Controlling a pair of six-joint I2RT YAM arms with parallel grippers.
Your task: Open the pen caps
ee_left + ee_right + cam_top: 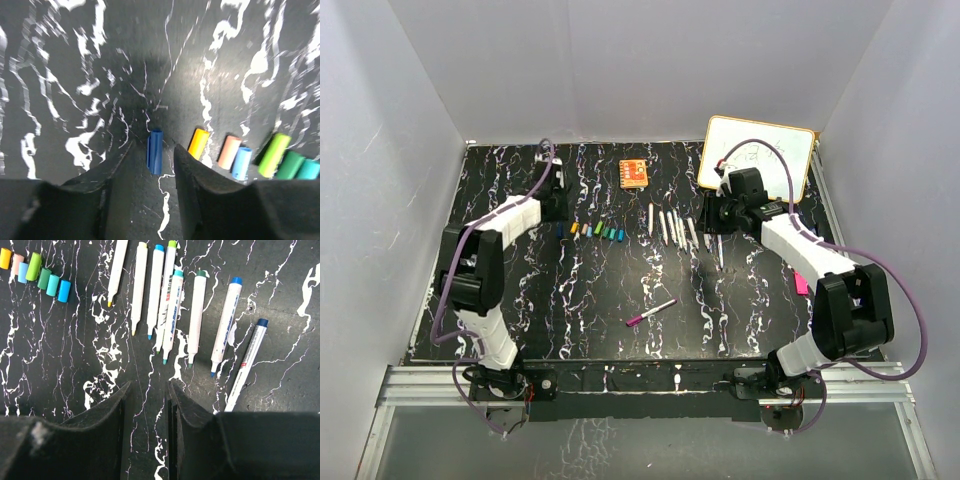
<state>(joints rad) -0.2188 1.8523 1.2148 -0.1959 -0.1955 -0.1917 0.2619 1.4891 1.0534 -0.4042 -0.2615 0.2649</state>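
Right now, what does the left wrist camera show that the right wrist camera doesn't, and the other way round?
Only left wrist: a dark blue cap lying loose between the open jaws of the left gripper, apart from both fingers.
Only right wrist: the row of uncapped pens, tips pointing toward the right gripper, which holds nothing.
Both: the row of loose coloured caps, yellow through green to teal, on the black marbled table.

Free tabletop between caps and pens
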